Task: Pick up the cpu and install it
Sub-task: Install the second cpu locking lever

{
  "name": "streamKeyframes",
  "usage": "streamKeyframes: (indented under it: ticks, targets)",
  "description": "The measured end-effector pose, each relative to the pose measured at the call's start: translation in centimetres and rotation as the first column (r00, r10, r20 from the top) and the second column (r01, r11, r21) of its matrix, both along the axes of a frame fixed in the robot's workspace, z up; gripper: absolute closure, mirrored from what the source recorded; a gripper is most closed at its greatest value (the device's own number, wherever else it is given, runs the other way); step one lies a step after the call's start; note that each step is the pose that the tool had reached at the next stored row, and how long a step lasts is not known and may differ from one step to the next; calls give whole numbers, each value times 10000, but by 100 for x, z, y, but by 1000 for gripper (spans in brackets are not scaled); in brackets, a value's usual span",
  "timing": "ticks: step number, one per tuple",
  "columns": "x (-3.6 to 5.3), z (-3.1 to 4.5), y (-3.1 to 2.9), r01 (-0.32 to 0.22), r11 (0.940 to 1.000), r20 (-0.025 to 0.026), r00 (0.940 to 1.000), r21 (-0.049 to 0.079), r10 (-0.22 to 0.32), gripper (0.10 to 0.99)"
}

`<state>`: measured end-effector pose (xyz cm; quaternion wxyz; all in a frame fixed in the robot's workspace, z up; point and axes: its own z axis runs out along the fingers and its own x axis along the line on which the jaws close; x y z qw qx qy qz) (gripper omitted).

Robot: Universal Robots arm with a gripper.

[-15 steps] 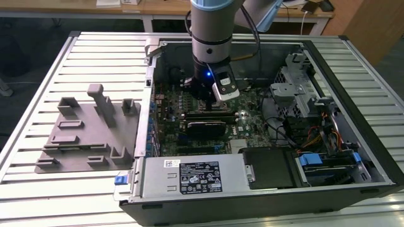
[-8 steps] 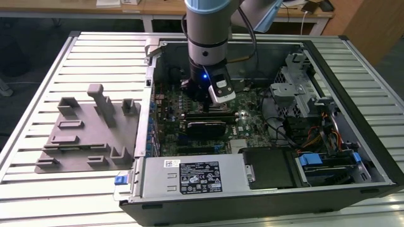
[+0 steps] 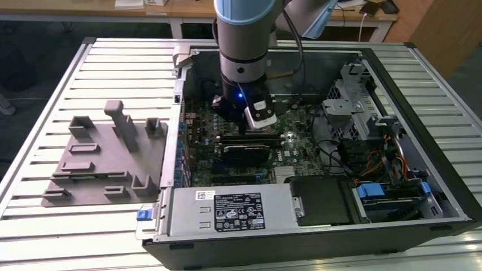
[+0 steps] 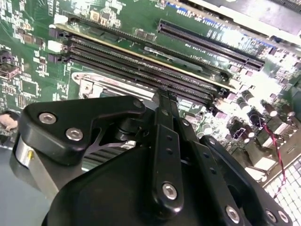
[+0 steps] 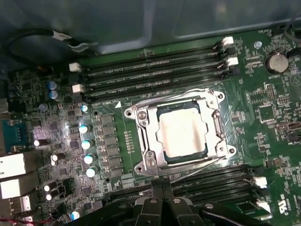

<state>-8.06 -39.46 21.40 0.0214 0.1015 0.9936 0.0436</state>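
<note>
while arm stands vertical, tool [image 5: 162,188] shut beside seated cpu [image 5: 181,134].

Grey arm [image 3: 242,53] with pale blue joint cap, blue light at wrist; black gripper [image 4: 162,101], silver screws in linkages.

Black tool [image 4: 162,96] fingers together above green motherboard [image 4: 28,70]; memory slots [image 4: 141,66] just beyond fingertips.
</note>
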Motion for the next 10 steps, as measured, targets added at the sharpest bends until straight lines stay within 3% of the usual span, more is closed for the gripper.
streamKeyframes:
  ticks: [2,10]
  targets:
    - [-2,-5,-30,0,9999,0,10000,156,0,980]
    - [-33,-50,-149,0,9989,1,10000,464,0,980]
